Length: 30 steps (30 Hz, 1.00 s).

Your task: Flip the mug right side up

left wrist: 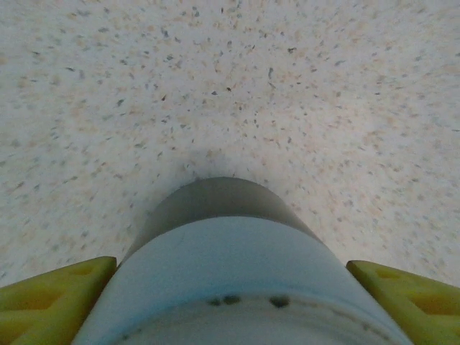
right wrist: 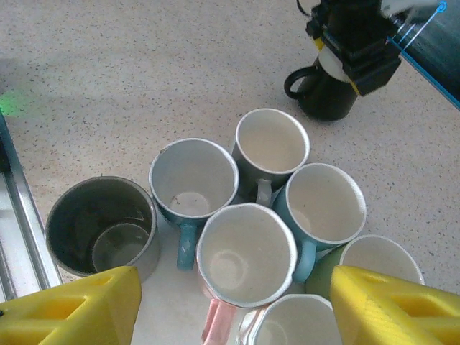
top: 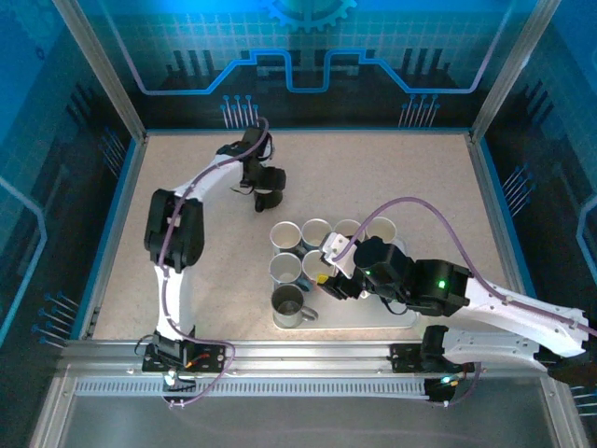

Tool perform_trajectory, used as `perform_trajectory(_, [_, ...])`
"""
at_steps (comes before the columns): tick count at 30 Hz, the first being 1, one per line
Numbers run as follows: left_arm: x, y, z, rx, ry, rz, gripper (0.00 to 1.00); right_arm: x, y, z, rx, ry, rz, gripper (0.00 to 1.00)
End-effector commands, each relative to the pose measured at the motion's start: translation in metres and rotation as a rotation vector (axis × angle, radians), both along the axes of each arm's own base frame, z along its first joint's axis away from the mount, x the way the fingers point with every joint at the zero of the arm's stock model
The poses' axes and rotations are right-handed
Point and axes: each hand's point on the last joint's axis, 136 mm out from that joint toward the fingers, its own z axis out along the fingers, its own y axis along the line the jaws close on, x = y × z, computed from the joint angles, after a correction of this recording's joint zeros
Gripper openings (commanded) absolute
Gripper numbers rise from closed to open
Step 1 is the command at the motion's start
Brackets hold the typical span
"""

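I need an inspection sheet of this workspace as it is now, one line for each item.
Surface: speckled table, bare around the tray.
Job's things: dark mug, apart from the tray, apparently mouth down.
Clutter: upright mugs clustered on a white tray; one metal mug among them.
Grippers: left gripper straddles the dark mug, contact unclear; right gripper open above the cluster.
Cables: purple cable along each arm.
Surroundings: blue enclosure walls.

Bench (top: pixel 401 177): beige, fine dark speckle. Lone mug (right wrist: pixel 323 104): black wall, pale grey base. Right fingers (right wrist: pixel 72 305): yellow. Clustered: steel mug (right wrist: pixel 100 226), dull grey; teal mug (right wrist: pixel 194 180), whitish inside; pink-handled mug (right wrist: pixel 248 251), white inside.
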Motion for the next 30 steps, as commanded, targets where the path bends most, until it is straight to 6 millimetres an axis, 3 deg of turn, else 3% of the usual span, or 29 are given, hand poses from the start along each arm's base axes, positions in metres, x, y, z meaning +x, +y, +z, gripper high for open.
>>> perform_trajectory(1, [-0.008,0.005,0.126,-0.092,-0.275,0.032,0.48,0.006,-0.002,0.02,0.088,-0.014,-0.048,0.7])
perform_trajectory(5, [-0.041,0.01,0.183,-0.173,-0.38,0.037,0.48,0.006,-0.001,0.025,0.131,0.001,-0.065,0.69])
perform_trajectory(9, [-0.088,0.014,0.233,-0.318,-0.514,0.021,0.55,0.007,0.003,0.026,0.16,0.026,-0.077,0.69])
perform_trajectory(13, [-0.132,0.022,0.268,-0.498,-0.632,0.036,0.55,0.008,0.011,0.027,0.197,0.05,-0.084,0.69])
perform_trajectory(20, [-0.192,0.002,0.287,-0.915,-0.667,-0.026,0.58,0.008,0.037,0.031,0.311,0.162,-0.048,0.68])
perform_trajectory(25, [-0.217,-0.009,0.286,-1.177,-0.628,-0.08,0.58,0.012,0.047,0.04,0.463,0.291,-0.024,0.67])
perform_trajectory(30, [-0.239,-0.01,0.303,-1.333,-0.643,-0.132,0.57,0.01,0.059,0.057,0.657,0.411,0.061,0.69])
